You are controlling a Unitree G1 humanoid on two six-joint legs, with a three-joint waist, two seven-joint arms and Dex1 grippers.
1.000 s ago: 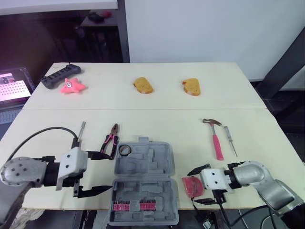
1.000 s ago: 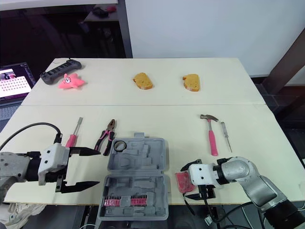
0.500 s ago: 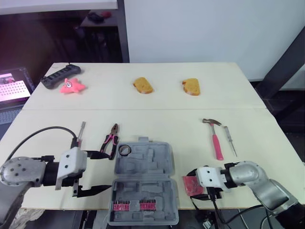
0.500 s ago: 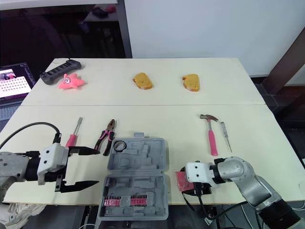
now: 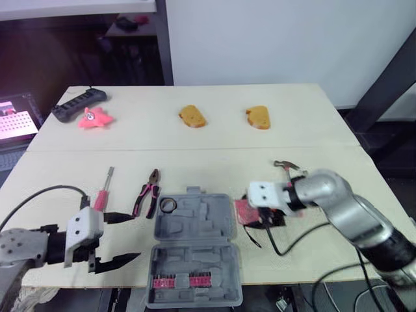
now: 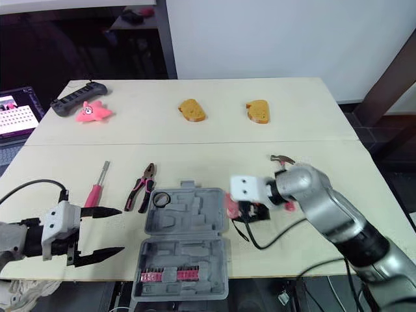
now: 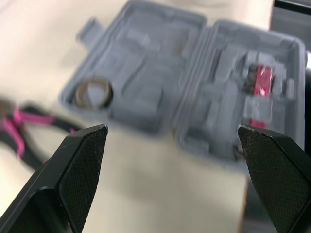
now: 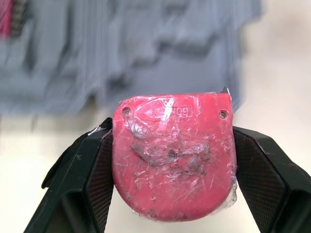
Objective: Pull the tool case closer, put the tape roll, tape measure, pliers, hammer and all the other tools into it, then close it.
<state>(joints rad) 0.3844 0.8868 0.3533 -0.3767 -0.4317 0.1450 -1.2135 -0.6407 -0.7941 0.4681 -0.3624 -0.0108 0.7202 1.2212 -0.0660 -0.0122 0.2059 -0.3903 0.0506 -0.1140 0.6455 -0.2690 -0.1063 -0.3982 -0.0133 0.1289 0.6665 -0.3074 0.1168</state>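
Note:
The grey tool case [image 5: 194,247] lies open near the table's front edge, with the tape roll [image 5: 169,205] in its far half. My right gripper [image 5: 257,213] is shut on the red tape measure [image 8: 173,155], held just off the case's right side. The hammer [image 5: 286,166] lies behind that arm, partly hidden by it. The pliers [image 5: 147,194] and a pink-handled screwdriver [image 5: 103,192] lie to the left of the case. My left gripper [image 5: 135,236] stands open beside the case's left edge, with nothing between its fingers.
Two bread-like pieces [image 5: 193,116] [image 5: 258,117], a pink star toy [image 5: 95,117] and a black power strip [image 5: 79,104] sit at the back of the table. A black cable [image 5: 260,237] trails under my right wrist. A lit screen [image 5: 16,120] stands off the left side.
My right gripper shut on the tape measure and carried it from the table's front edge up to beside the case's far half. My left gripper drew back slightly to the left.

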